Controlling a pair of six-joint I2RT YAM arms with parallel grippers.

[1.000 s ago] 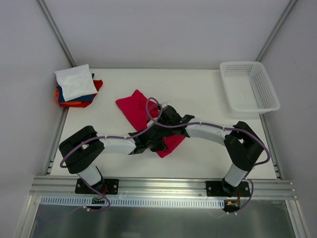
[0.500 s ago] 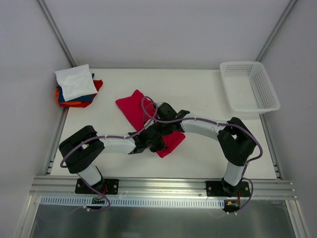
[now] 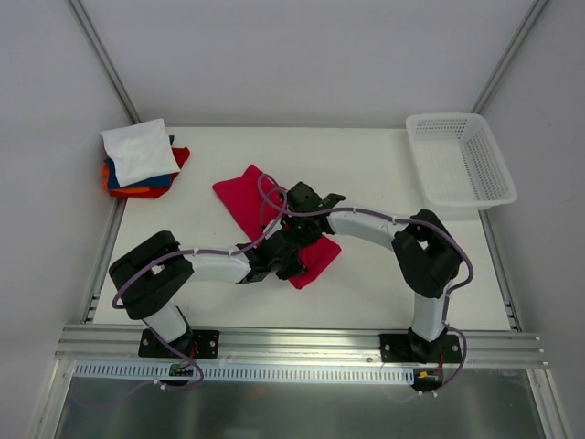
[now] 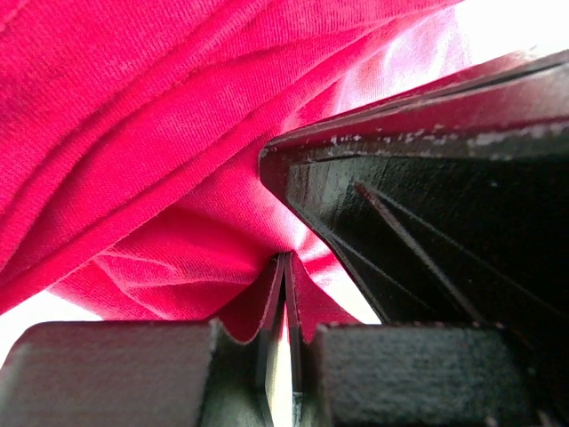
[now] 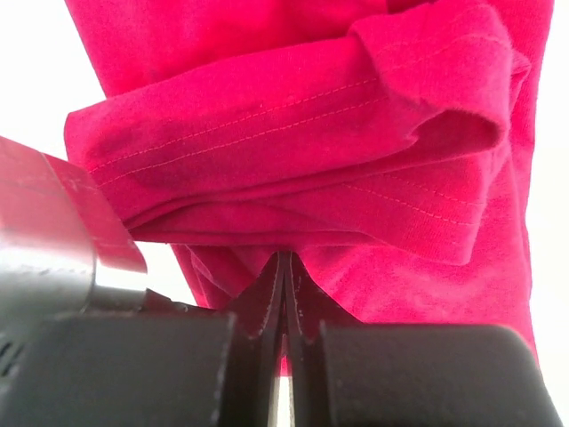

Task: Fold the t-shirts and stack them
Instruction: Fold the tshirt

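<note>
Crimson t-shirt is clamped by left pincer and right pincer, both stretched inward, nearly touching.

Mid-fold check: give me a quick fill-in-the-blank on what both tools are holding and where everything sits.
The left tool and the right tool are each shut on the plain cloth t-shirt, whose colour is ____. The top garment of the folded t-shirt stack at far left is ____. The white plastic mesh basket sits at the far ____.
Missing words: red; white; right.
</note>
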